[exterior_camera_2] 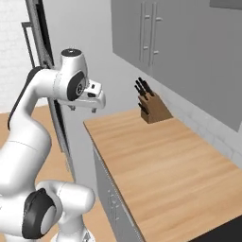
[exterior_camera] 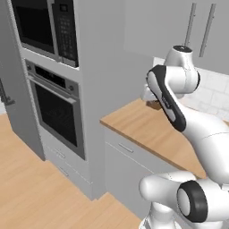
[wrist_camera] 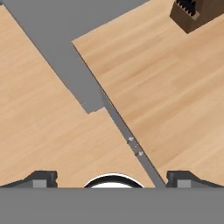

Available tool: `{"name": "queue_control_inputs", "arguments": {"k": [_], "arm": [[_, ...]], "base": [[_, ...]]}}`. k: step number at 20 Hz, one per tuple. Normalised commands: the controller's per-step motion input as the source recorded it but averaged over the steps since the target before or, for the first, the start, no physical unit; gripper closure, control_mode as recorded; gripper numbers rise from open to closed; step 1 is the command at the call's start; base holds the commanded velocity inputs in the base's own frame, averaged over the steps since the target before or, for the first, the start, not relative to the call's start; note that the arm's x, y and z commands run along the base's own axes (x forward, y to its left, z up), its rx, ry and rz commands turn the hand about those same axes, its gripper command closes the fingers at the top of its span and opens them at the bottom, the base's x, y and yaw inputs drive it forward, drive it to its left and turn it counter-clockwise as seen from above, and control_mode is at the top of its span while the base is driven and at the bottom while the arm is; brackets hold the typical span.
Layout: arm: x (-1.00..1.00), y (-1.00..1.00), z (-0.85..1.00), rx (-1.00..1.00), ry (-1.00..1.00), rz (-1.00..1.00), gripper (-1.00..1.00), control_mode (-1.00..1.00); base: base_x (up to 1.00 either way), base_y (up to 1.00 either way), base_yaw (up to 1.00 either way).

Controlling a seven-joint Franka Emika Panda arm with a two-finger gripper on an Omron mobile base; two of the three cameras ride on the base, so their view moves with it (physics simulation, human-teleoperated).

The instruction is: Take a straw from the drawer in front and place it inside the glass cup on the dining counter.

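Note:
My gripper (exterior_camera_2: 83,108) hangs open and empty above the front left corner of a small wood counter (exterior_camera_2: 160,160). In the hand view its fingertips (wrist_camera: 41,179) stand far apart, looking straight down at that counter's edge. Under the counter top the light-grey drawer (exterior_camera: 134,150) is shut, and its slim bar handle (wrist_camera: 134,147) sits right below the hand. The red straw is hidden. The glass cup and the dining counter are out of view.
A knife block (exterior_camera_2: 152,108) stands at the back of the small counter against the wall. A tall grey cabinet with a built-in oven (exterior_camera: 57,107) and microwave (exterior_camera: 44,27) rises to the left. Grey upper cabinets (exterior_camera_2: 179,42) hang above. Wood floor (exterior_camera: 36,192) lies open on the left.

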Motion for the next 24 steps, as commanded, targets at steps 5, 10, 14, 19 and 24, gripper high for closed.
{"name": "queue_control_inputs", "arguments": {"k": [5,10,14,19,24], "arm": [[0.00,0.00,0.00,0.00,0.00,0.00,-1.00,1.00],[0.00,-0.06,0.00,0.00,0.00,0.02,-1.00,-1.00],[-0.04,0.34,0.00,-0.04,-0.14,0.07,-1.00,-1.00],[-0.10,1.00,-0.05,-0.27,-0.19,0.03,-1.00,-1.00],[0.13,1.00,-0.52,-0.43,-0.05,-0.01,-1.00,-1.00]], "base": [[-0.08,-0.58,0.04],[0.00,-0.29,0.00],[0.00,0.00,0.00],[0.00,0.00,0.00],[0.00,0.00,0.00]]}}
